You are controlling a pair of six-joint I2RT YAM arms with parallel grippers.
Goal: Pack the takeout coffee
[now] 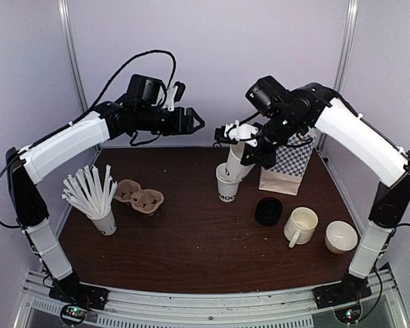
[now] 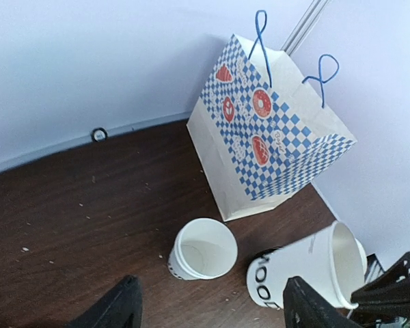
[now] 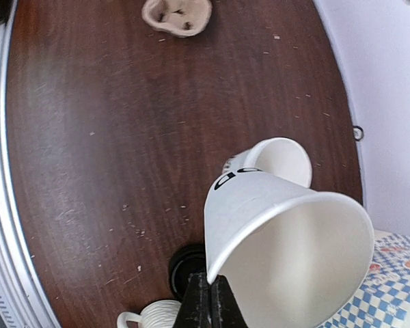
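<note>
Shows left end effector (image 1: 199, 123) spread wide in the air over the back of the surface (image 1: 191, 232); finds an upright cup (image 1: 227, 188) standing mid-surface; has a tilted cup (image 1: 238, 161) just above it, rim pinched by right end effector (image 3: 208, 287), checkered bag (image 1: 285, 167) just beside.

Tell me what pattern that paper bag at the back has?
The paper bag has blue-and-white checks with red doughnut pictures; clearest in the left wrist view.
</note>
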